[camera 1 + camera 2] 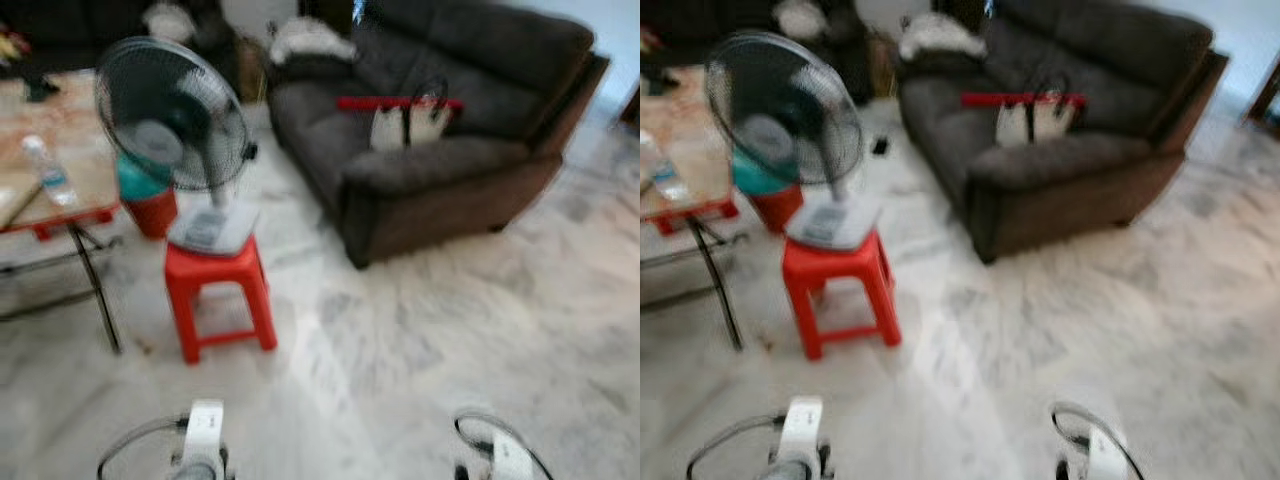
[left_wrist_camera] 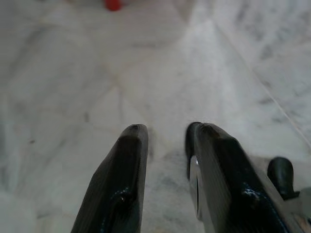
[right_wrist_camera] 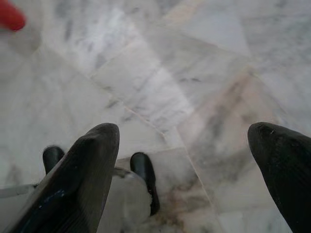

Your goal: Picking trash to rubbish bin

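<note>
The head views are blurred. A clear plastic bottle (image 1: 48, 172) stands on the table (image 1: 70, 130) at the left. Behind the fan, on the floor, is a red bucket (image 1: 152, 212) with something teal on top. My two arms hang low at the bottom edge, the left wrist (image 1: 203, 430) and the right wrist (image 1: 500, 452) both over bare floor. In the left wrist view my left gripper (image 2: 167, 128) has its fingers a little apart, with nothing between them. My right gripper (image 3: 184, 128) is wide open and empty above the marble tiles.
A standing fan (image 1: 172, 115) sits on a red plastic stool (image 1: 218, 292) straight ahead to the left. A dark sofa (image 1: 440, 150) with a white bag (image 1: 408, 122) on it fills the back right. White marble floor (image 1: 430, 340) spreads in front and to the right.
</note>
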`<state>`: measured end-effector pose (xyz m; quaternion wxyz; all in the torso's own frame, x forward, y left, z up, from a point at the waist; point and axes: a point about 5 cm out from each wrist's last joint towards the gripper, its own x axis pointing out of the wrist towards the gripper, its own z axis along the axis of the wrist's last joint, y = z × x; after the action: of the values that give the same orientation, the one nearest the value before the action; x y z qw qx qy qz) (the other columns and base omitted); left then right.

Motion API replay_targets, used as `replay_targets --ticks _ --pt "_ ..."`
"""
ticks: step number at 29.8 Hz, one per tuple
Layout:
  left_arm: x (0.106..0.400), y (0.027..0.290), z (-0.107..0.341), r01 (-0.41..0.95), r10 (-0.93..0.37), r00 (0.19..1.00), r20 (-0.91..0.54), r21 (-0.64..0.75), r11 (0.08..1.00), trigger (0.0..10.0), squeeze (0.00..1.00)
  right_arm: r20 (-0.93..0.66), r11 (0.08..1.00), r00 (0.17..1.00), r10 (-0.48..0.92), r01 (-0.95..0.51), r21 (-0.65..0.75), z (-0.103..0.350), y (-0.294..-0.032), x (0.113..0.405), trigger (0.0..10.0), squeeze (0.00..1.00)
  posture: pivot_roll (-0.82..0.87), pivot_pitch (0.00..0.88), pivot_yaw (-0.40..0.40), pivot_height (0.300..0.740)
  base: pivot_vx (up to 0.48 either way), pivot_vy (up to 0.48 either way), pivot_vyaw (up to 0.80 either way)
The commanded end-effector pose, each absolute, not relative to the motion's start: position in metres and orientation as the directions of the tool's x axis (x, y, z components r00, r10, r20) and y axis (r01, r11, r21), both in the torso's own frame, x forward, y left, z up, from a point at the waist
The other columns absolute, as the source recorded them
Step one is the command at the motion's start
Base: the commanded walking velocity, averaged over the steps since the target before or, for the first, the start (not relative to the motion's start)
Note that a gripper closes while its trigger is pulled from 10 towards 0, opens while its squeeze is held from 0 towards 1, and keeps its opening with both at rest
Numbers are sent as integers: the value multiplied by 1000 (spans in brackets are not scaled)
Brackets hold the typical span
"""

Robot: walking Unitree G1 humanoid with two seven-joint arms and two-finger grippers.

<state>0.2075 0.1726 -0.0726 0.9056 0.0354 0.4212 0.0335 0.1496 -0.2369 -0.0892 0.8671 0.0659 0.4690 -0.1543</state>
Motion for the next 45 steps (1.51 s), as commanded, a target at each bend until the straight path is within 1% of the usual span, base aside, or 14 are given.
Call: replay_targets --ticks 1,20,33,43,45 --pt "201 170 -77 -18 84 624 -777 93 995 10000 0 -829 943 518 -209 332 -30 -88 -237 152 10000 0 -186 21 -21 740 0 0 800" --pt "199 166 -78 -5 73 624 -778 89 996 10000 0 -830 945 517 -211 325 -38 -88 -239 152 10000 0 -185 27 -29 740 0 0 800" --pt "199 164 -78 7 64 626 -777 87 996 10000 0 -814 927 534 -230 374 -17 -86 -239 156 10000 0 -187 30 -30 740 0 0 0" --pt "197 163 -79 14 62 620 -782 90 996 10000 0 -815 942 533 -226 334 -42 -86 -238 157 10000 0 -184 31 -29 740 0 0 0" --pt "196 162 -80 14 62 616 -785 90 996 10000 0 -816 945 533 -224 322 -50 -86 -238 156 10000 0 -182 31 -32 740 0 0 778"
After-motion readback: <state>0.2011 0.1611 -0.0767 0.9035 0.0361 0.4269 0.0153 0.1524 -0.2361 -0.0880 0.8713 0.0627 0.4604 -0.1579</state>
